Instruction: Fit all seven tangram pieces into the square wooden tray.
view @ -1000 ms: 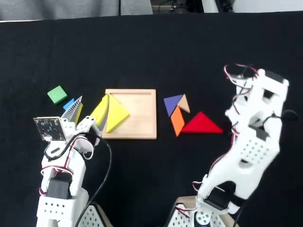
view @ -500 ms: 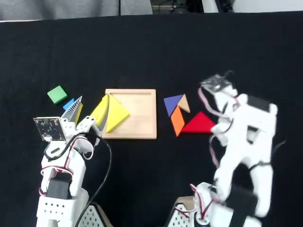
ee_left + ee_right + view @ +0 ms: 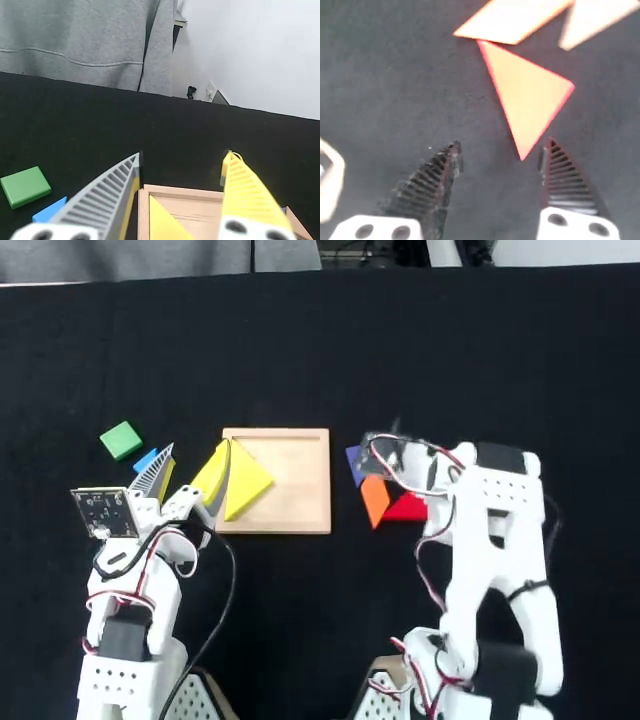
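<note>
Biggest thing first: the square wooden tray (image 3: pixel 295 502) sits right under the left claw (image 3: pixel 182 157). That claw is spread wide with nothing in it, one finger over the tray and the other outside its edge. The big yellow triangle (image 3: pixel 250 482) lies flat inside the tray, just beside the yellow finger. So I'd call it one piece of seven in and six to go.

The big red triangle (image 3: pixel 530 105) is out on the table, one corner poking in between the fingers of the right claw (image 3: pixel 502 145). That one's wide open and empty too, so I'm guessing red is the next pick. Just past it from that claw are the orange parallelogram (image 3: pixel 510 17) and the purple triangle (image 3: pixel 355 462). The green square (image 3: pixel 25 186) and the small blue piece (image 3: pixel 49 214) lie outside the left claw's grey finger.

The right wrist cam catches the little tan triangle (image 3: pixel 592 20) beside the orange piece, where the arm covers it from overhead. The overhead gives the purple one.
</note>
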Controlling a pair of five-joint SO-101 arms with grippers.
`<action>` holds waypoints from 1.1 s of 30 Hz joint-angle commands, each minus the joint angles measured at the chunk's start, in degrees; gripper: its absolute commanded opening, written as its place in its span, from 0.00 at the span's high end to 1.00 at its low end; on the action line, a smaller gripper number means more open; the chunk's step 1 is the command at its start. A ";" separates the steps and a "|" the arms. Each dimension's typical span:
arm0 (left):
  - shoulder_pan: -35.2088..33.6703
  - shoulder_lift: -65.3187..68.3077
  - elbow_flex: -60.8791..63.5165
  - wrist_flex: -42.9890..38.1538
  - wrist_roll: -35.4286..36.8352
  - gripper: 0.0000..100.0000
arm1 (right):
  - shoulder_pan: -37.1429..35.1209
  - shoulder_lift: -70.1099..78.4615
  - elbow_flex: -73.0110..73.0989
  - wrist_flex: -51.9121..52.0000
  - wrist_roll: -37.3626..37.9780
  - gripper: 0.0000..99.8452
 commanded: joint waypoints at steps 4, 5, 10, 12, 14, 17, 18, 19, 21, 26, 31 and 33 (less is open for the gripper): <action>-11.12 -0.70 1.19 -3.43 2.02 0.74 | -0.97 9.27 -10.86 0.62 6.07 0.73; -12.26 -0.53 1.19 -3.78 4.04 0.74 | -0.97 11.56 -12.18 0.62 6.07 0.73; -12.88 -0.44 1.19 -4.04 6.95 0.74 | -2.29 21.41 -17.71 0.62 5.98 0.73; -12.97 -0.44 1.19 -4.04 6.95 0.74 | -2.55 23.78 -18.95 0.70 5.98 0.71; -12.97 -0.44 1.19 -4.04 6.95 0.74 | -3.25 25.01 -19.56 0.70 5.98 0.65; -12.88 -0.44 1.19 -4.04 6.95 0.74 | -3.69 25.36 -19.56 0.26 6.15 0.63; -12.79 -0.44 1.19 -4.04 6.95 0.74 | -3.78 25.54 -19.65 0.09 6.24 0.64; -12.79 -0.44 1.19 -4.04 6.95 0.74 | -3.78 25.63 -19.82 -0.53 6.24 0.64; -12.79 -0.44 1.19 -4.04 6.95 0.74 | -3.78 25.80 -19.82 -2.11 6.24 0.64; -12.70 -0.44 1.19 -4.04 6.95 0.74 | -3.78 28.97 -19.91 -3.16 6.24 0.64; -12.62 -0.44 1.19 -4.13 6.95 0.74 | -3.43 31.87 -20.35 -3.78 6.24 0.64; -12.26 -0.44 1.19 -4.13 6.95 0.74 | -3.08 32.75 -20.79 -4.57 6.15 0.64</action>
